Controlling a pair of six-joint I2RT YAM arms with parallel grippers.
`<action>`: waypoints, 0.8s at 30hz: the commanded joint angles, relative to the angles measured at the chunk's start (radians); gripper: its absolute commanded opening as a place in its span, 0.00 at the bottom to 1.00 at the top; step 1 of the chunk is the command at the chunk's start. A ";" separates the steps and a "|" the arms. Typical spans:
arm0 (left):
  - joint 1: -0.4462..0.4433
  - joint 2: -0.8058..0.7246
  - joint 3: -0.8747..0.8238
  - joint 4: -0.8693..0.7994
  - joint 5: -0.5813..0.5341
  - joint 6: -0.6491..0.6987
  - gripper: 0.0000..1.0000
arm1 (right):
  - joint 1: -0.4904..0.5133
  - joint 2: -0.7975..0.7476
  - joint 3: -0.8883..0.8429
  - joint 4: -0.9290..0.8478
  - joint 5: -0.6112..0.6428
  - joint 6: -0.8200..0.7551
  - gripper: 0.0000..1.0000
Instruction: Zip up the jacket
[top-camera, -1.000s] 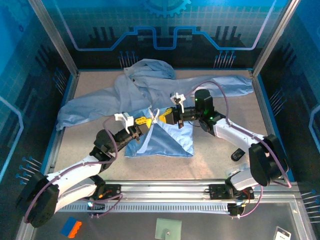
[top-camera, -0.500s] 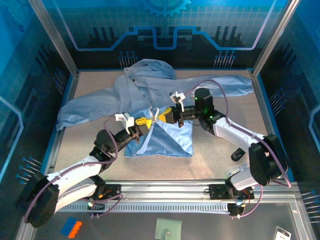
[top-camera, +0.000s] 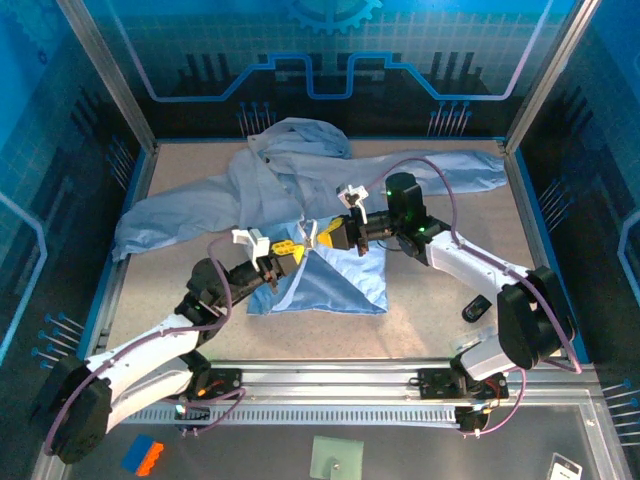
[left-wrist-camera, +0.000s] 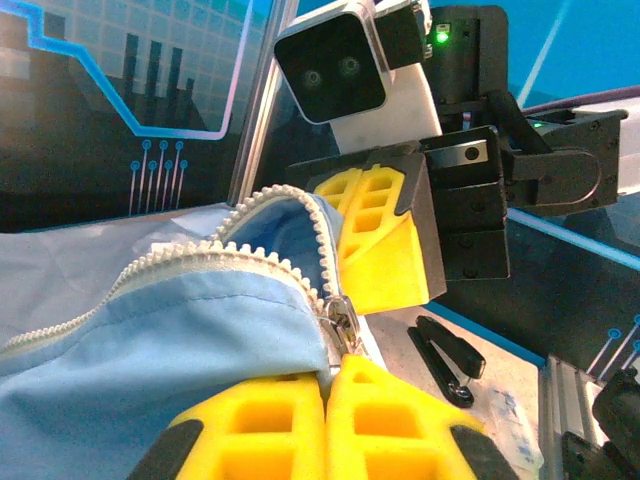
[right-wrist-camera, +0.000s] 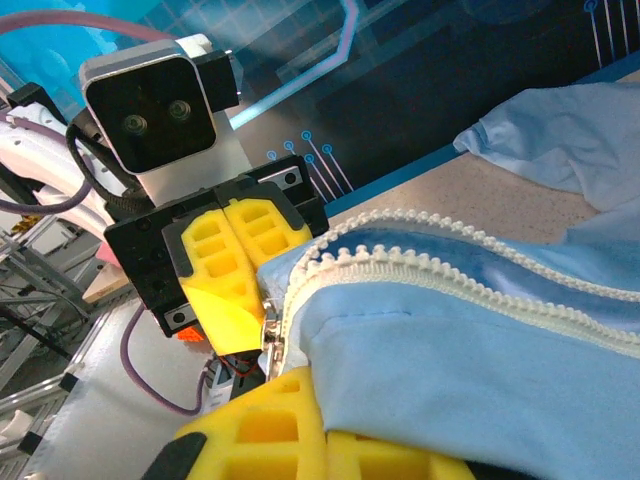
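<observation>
The pale blue jacket (top-camera: 260, 185) lies spread over the back of the table, and its lower front is lifted between my two grippers. In the left wrist view my left gripper (left-wrist-camera: 335, 372) is shut on the jacket (left-wrist-camera: 150, 330) at the base of the white zipper, just under the metal slider (left-wrist-camera: 342, 325). Facing it, my right gripper (left-wrist-camera: 365, 270) is shut on the cloth from the far side. The right wrist view has my right gripper (right-wrist-camera: 322, 425) clamped on the jacket (right-wrist-camera: 480, 360) beside the slider (right-wrist-camera: 268, 335). Above the slider the two rows of teeth (right-wrist-camera: 450, 260) stand apart.
A small black stapler-like object (top-camera: 476, 309) lies on the table to the right of the jacket's hem, also in the left wrist view as a black stapler-like object (left-wrist-camera: 445, 358). Metal frame posts and blue walls ring the table. A blue and orange block (top-camera: 141, 455) sits outside the front rail.
Both grippers stay shut on the jacket. The left gripper has edged slightly down and toward the front, and the lifted hem has shifted a little with it.
</observation>
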 joint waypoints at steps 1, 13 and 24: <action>0.007 -0.011 0.032 -0.076 0.079 0.033 0.00 | -0.011 0.004 0.051 -0.003 -0.027 -0.031 0.00; 0.007 -0.030 0.114 -0.348 0.181 0.051 0.00 | -0.012 -0.005 0.040 -0.084 -0.040 -0.128 0.00; 0.007 -0.079 0.125 -0.515 0.227 0.048 0.00 | -0.011 -0.027 -0.006 -0.035 -0.015 -0.104 0.00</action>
